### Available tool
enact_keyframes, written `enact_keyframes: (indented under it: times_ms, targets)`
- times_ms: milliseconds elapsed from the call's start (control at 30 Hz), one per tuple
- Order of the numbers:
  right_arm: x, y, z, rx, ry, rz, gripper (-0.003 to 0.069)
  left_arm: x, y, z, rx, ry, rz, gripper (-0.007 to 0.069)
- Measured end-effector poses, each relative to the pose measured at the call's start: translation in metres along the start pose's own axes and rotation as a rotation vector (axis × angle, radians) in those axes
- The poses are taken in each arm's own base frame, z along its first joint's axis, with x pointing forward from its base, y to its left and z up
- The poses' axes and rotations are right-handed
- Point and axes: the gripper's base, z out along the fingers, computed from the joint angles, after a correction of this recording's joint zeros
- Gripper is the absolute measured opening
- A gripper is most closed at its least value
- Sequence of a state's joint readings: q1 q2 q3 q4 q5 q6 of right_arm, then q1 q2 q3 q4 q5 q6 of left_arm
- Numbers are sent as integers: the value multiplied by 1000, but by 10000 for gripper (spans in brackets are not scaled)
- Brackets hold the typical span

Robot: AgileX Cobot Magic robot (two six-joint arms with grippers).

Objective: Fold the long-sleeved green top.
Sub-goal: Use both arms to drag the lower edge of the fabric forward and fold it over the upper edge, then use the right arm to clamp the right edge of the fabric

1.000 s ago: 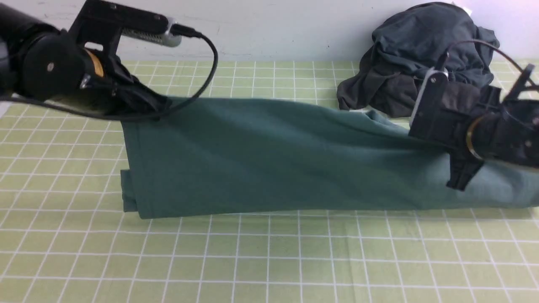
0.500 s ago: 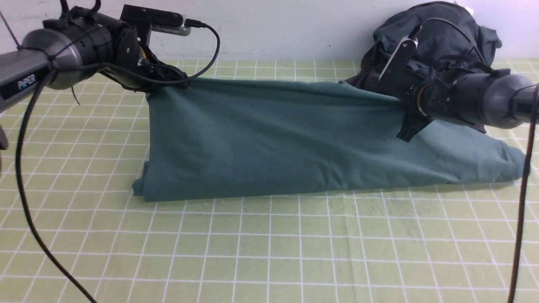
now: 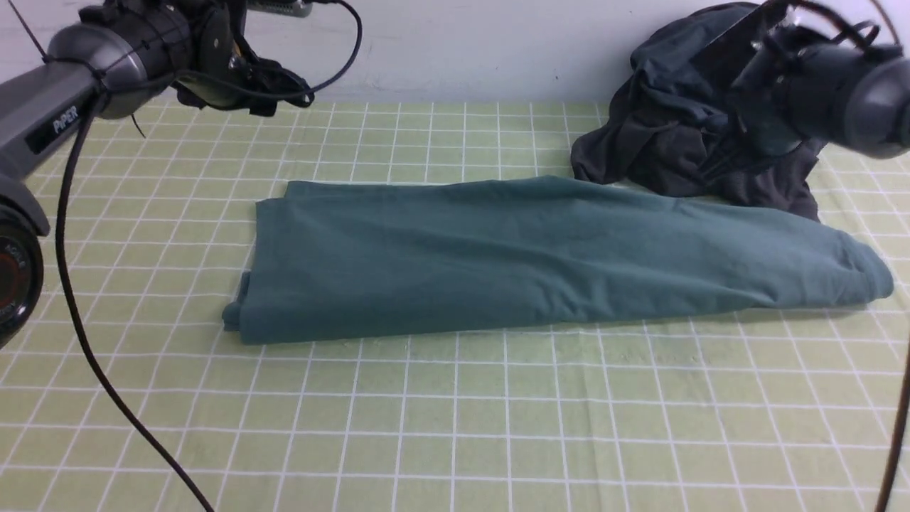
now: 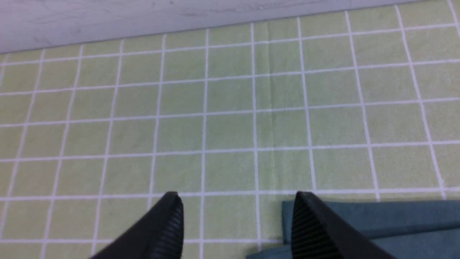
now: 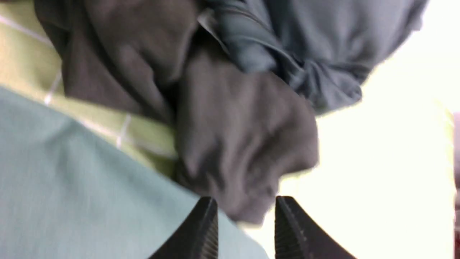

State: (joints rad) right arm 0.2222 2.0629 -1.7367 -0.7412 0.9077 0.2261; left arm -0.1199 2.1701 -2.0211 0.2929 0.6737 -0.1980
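Note:
The green long-sleeved top (image 3: 540, 259) lies flat on the checked mat as a long folded band, running left to right; no gripper touches it. My left gripper (image 4: 235, 201) hangs above the mat beyond the top's far left corner (image 4: 377, 219), open, with only mat showing between its fingers. The left arm (image 3: 149, 43) is raised at the back left. My right gripper (image 4: 246, 205) hovers over the top's far right end (image 5: 72, 187) beside the dark clothes. Its fingers stand apart with nothing in them. The right arm (image 3: 825, 85) is blurred at the back right.
A heap of slate-grey and charcoal garments (image 3: 697, 128) sits at the back right, touching the top's far edge, right under my right arm. The white wall (image 3: 462, 43) closes off the back. A black cable (image 3: 85, 341) hangs down on the left.
Both grippers have opened and let go of the top's far edge, then drawn back. The raised edge has dropped, and the top now lies flat.

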Motion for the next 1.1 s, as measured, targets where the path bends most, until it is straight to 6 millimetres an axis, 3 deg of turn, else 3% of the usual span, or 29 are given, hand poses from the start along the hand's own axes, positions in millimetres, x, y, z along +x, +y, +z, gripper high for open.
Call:
enact_keyframes:
  times_ms: [100, 133, 267, 300, 333, 367, 400, 433, 467, 600, 667, 733, 767, 867, 900, 967, 1033, 1067, 1100]
  targets:
    - [9, -10, -13, -112, 79, -17, 167, -7, 6, -28, -20, 46, 60, 337]
    - [21, -17, -11, -218, 147, 7, 129, -11, 9, -53, -28, 87, 114, 292]
    - [59, -43, 24, -450, 293, 242, 59, -19, 15, -122, 6, 150, 173, 155]
    - [74, -54, 41, -492, 333, 346, 51, -20, 18, -150, 32, 146, 183, 104]
    - [76, -55, 44, -497, 339, 358, 51, -19, 18, -154, 41, 152, 182, 97]
    - [85, -60, 53, -509, 361, 404, 51, -19, 20, -173, 61, 140, 184, 69]
    - [100, -68, 68, -522, 398, 468, 62, -12, 21, -195, 103, 138, 191, 28]
    - [101, -69, 70, -522, 400, 474, 64, -10, 21, -198, 108, 137, 188, 28]
    - [111, -73, 79, -525, 420, 505, 91, -2, 21, -219, 145, 123, 186, 8]
    - [122, -83, 93, -497, 413, 570, 249, 35, 23, -263, 213, 65, 150, -3]
    - [124, -86, 95, -477, 411, 589, 302, 47, 24, -273, 218, 52, 145, -3]
    - [128, -89, 101, -425, 427, 627, 399, 76, 27, -289, 216, 53, 146, -3]
    - [128, -89, 101, -422, 430, 631, 411, 81, 27, -290, 216, 58, 147, -3]
    - [134, -83, 111, -405, 475, 685, 455, 121, 31, -298, 193, 108, 167, -3]
    - [136, -79, 115, -414, 495, 699, 447, 135, 32, -298, 179, 132, 173, -3]
    - [137, -77, 116, -421, 507, 704, 428, 145, 33, -298, 170, 148, 173, -3]
    - [137, -73, 117, -433, 518, 709, 370, 158, 34, -299, 152, 166, 166, -3]
    - [136, -72, 116, -443, 519, 709, 306, 168, 36, -299, 135, 182, 162, -3]
    - [136, -72, 116, -443, 519, 709, 295, 169, 36, -298, 133, 187, 161, -3]
